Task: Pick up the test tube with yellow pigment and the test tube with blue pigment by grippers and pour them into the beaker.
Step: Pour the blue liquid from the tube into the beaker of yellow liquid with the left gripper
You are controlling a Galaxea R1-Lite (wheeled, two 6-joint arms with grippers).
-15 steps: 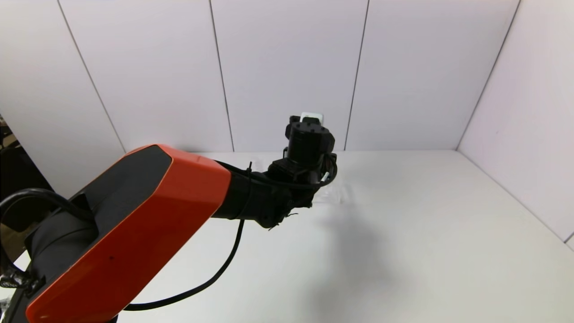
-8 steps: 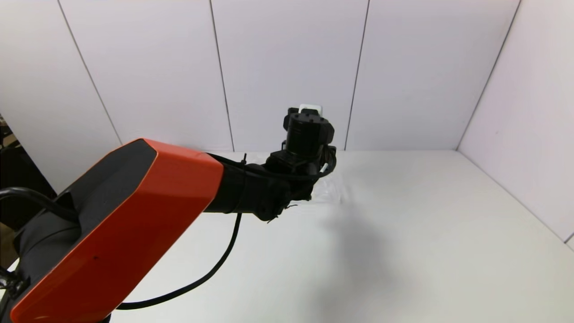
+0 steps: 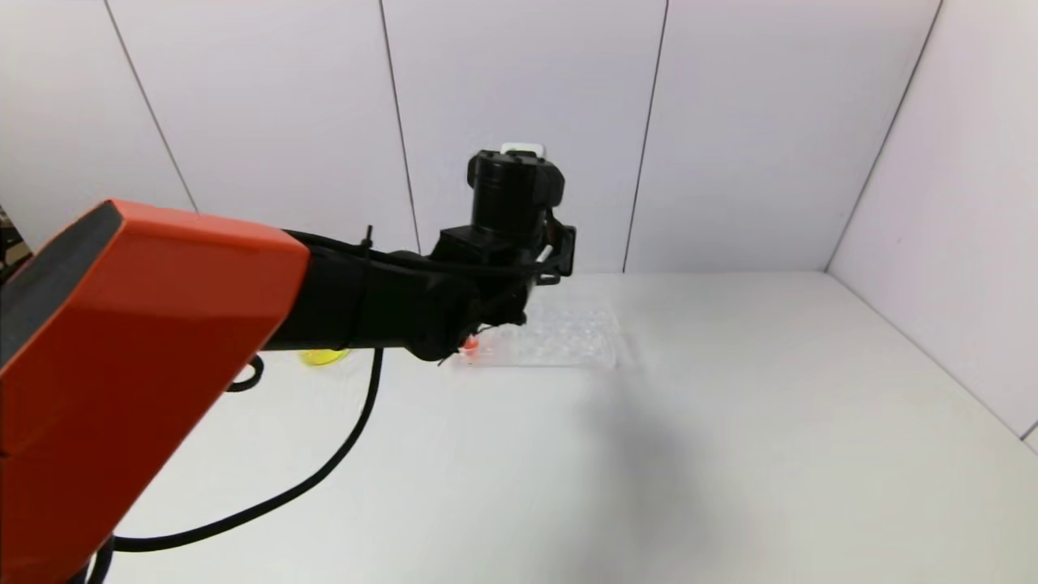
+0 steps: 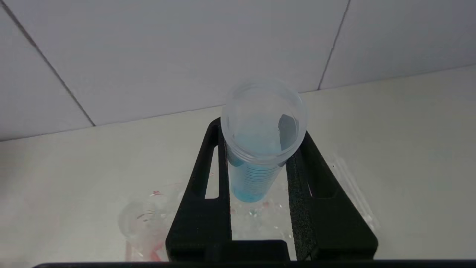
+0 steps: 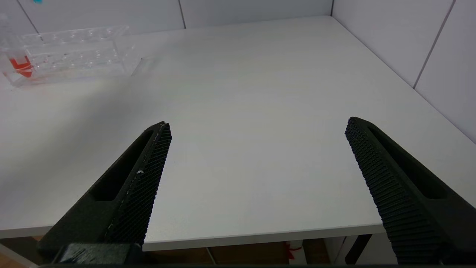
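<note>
Head view: the left arm reaches forward over the white table (image 3: 730, 422), its wrist raised above the near-left end of the clear tube rack (image 3: 568, 341). The left gripper itself is hidden behind the wrist housing in this view. A tube with red-orange liquid (image 3: 469, 346) stands at the left end of the rack. A patch of yellow liquid (image 3: 324, 357) shows on the table left of the rack, just under the forearm; its container cannot be made out.

Left wrist view: the left gripper (image 4: 260, 175) is clamped on the test tube with blue pigment (image 4: 256, 163). Both black fingers (image 4: 200, 208) press against the tube's sides below its rim. The tube's open mouth faces the camera, and blue liquid fills the lower part. The tube is held clear of the rack, which lies below it on the table. The beaker (image 4: 139, 223) stands on the table beside the rack, well below the gripper and to one side of it.

Right wrist view: the right gripper (image 5: 258, 137) hangs near the table's front edge, well apart from the rack (image 5: 70, 52). Its jaws stand wide apart and hold nothing.

The test tube with yellow pigment is not identifiable in any view.
</note>
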